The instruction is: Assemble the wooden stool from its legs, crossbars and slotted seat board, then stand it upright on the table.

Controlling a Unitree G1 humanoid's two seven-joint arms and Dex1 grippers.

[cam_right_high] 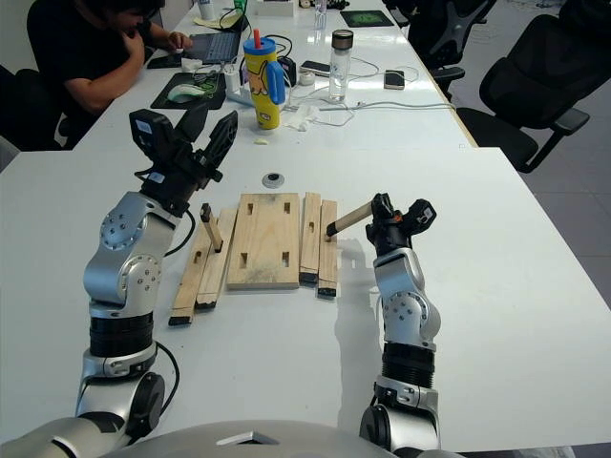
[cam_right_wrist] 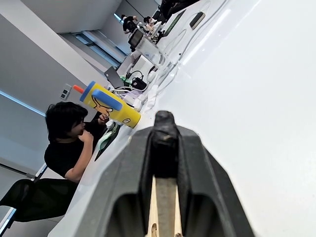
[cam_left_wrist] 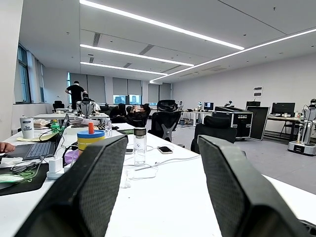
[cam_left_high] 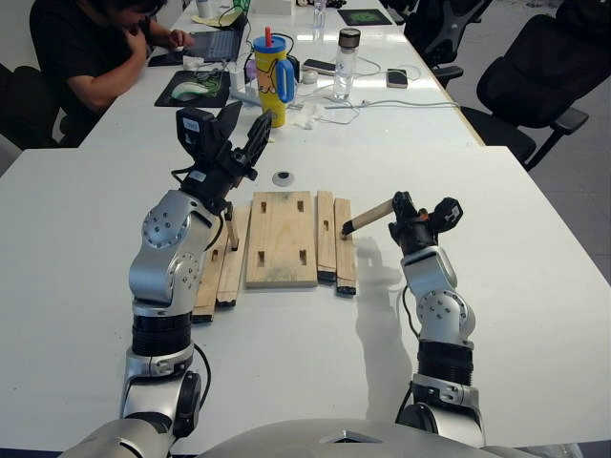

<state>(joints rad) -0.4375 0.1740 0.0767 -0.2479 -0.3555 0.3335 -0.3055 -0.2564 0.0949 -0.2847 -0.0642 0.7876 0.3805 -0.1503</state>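
While the right claw (cam_left_high: 399,212) is clamped on one end of a short wooden bar (cam_left_high: 370,215), the bar's dark free end points left and slightly down. It reaches over the far part of the outer of the two right slats (cam_left_high: 326,239), which lie just right of the seat board (cam_left_high: 282,239). Whether that end touches the wood beneath cannot be told. The right wrist view shows the bar squeezed between both fingers. The seat board lies flat in the middle of the white bench (cam_left_high: 86,258), its four slots facing up. Just left of it two left slats (cam_left_high: 232,267) lie side by side, and a short stub (cam_right_high: 208,227) leans over their far ends. The left claw (cam_left_high: 252,114) is spread wide with nothing in it, raised above the bench beyond the board's far left corner. A small round disc (cam_left_high: 283,177) rests just beyond the board, and a yellow tumbler (cam_left_high: 271,81) stands farther off.
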